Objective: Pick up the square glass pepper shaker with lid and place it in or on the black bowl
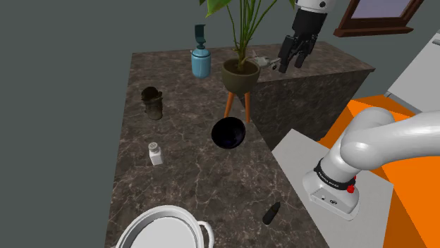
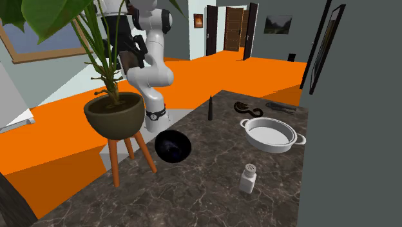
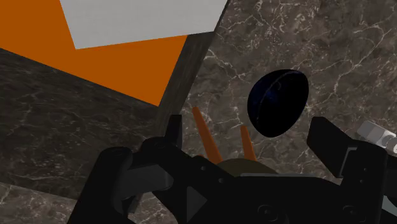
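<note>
Dark marble bench (image 1: pixel 190 190): pepper shaker (image 1: pixel 155 153) upright left of centre, apart from black bowl (image 1: pixel 229 132); jaws open, empty, upper right.

The countertop (image 1: pixel 190 190) looks like polished dark stone with pale veins. The black bowl (image 1: pixel 229 133) is smooth and glossy. The pepper shaker (image 1: pixel 155 153) looks like pale, translucent glass with a whitish lid. The plant pot (image 1: pixel 240 75) is matt olive-brown. The white casserole (image 1: pixel 169 209) looks smooth.

You are holding the arm (image 1: pixel 377 141) bent up and over, and the gripper (image 1: pixel 292 63) is hanging high, pointing down, its fingers (image 3: pixel 173 130) standing apart.
</note>
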